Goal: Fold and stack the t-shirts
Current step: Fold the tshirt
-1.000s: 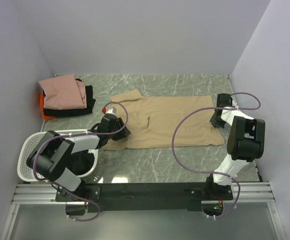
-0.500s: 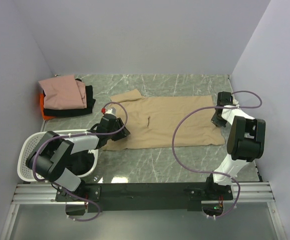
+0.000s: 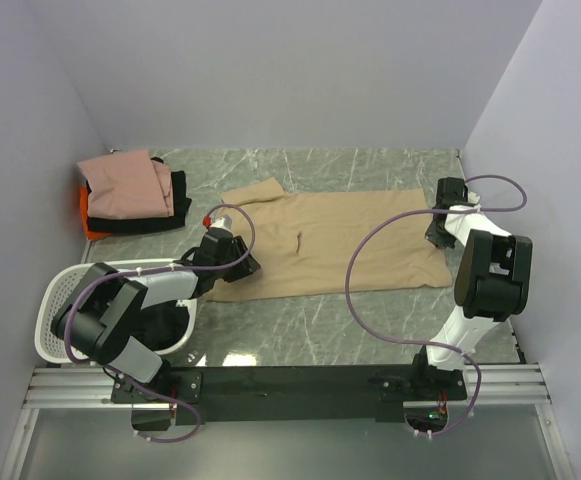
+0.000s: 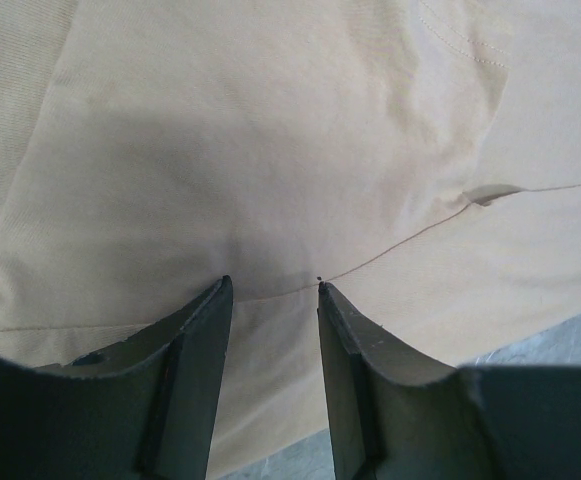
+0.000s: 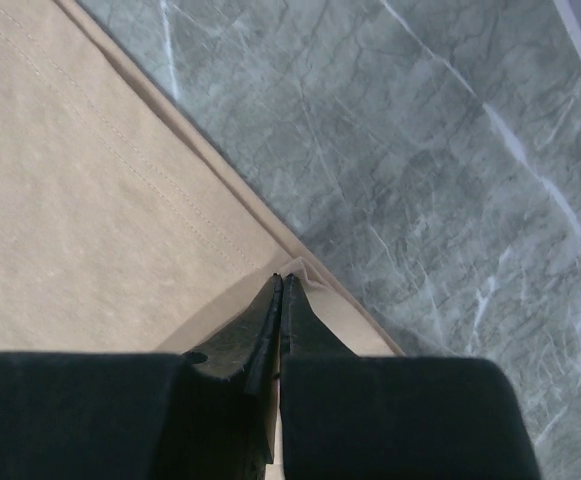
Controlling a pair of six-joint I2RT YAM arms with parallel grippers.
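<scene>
Tan t-shirt (image 3: 330, 245) lies flat on table (image 3: 370, 170), right of basket (image 3: 50, 300). Right hand (image 5: 278, 288) is pinched shut on the middle of the hem farthest from basket. Left hand (image 4: 270, 290) is half-spread over the edge nearest it. First fold appears pending; the right hand opens next.

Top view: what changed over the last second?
The right gripper edged slightly toward the far wall along the right hem of the tan t-shirt, its jaws now pinched shut on that hem. The left gripper, the shirt's outline, the folded stack and the basket stayed put.
</scene>
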